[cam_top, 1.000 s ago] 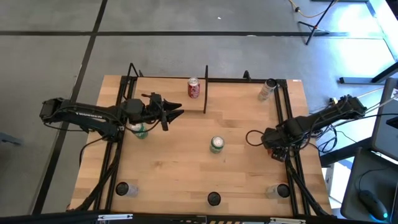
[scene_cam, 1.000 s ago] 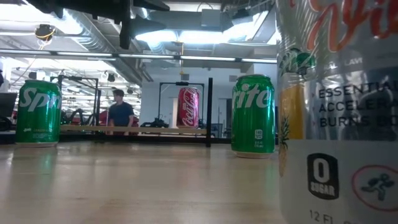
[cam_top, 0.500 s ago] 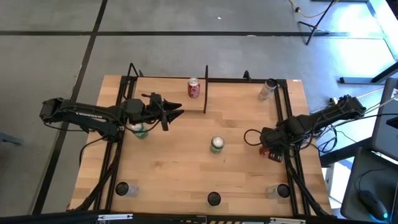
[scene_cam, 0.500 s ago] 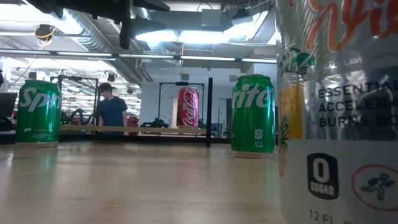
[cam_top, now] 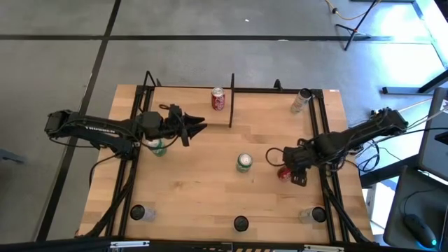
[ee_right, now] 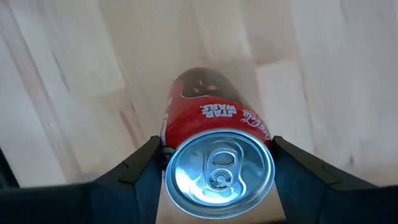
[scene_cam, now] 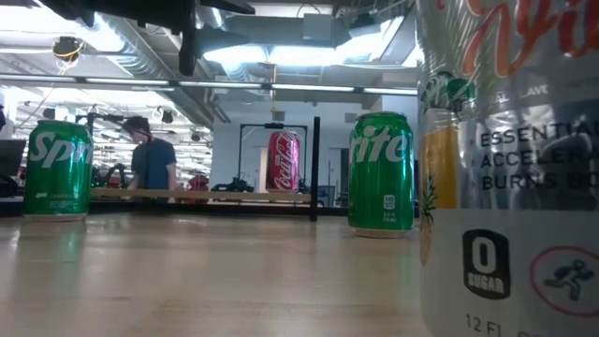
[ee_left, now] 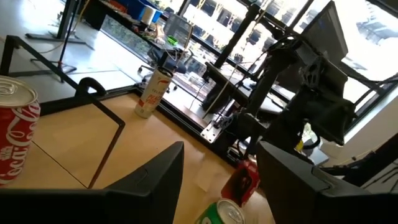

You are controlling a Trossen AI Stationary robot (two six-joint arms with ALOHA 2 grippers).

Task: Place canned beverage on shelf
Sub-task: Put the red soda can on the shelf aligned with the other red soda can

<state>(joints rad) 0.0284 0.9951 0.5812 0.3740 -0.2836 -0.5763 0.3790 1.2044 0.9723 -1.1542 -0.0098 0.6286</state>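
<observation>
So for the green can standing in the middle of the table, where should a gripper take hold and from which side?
Grip the green can around its mid-body, fingers either side of the round wall. It stands upright with bare table all round, so a level approach works from most sides. The left gripper, open and hovering nearby, seems the freer choice; the right gripper is shut on a red can.

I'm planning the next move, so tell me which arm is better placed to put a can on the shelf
Right. The right gripper already grips a red can, while the left gripper hovers open and empty near the shelf.
</observation>
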